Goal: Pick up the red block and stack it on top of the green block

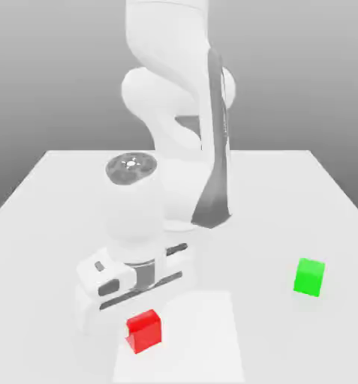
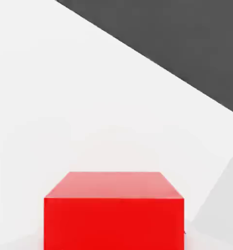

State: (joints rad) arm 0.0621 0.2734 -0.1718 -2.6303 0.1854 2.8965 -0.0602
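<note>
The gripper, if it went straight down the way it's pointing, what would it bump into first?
The table, I think. The gripper seems closed on the red block, so the block's bottom might touch first. I can't tell whether it's touching already.

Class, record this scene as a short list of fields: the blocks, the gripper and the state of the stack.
Red block: at the gripper, toward the exterior view's left
Green block: apart from the red one, toward the exterior view's right
Gripper: shut, at the red block; firmness of hold cannot be told
Top of green block: bare
Stack: not yet made
</note>
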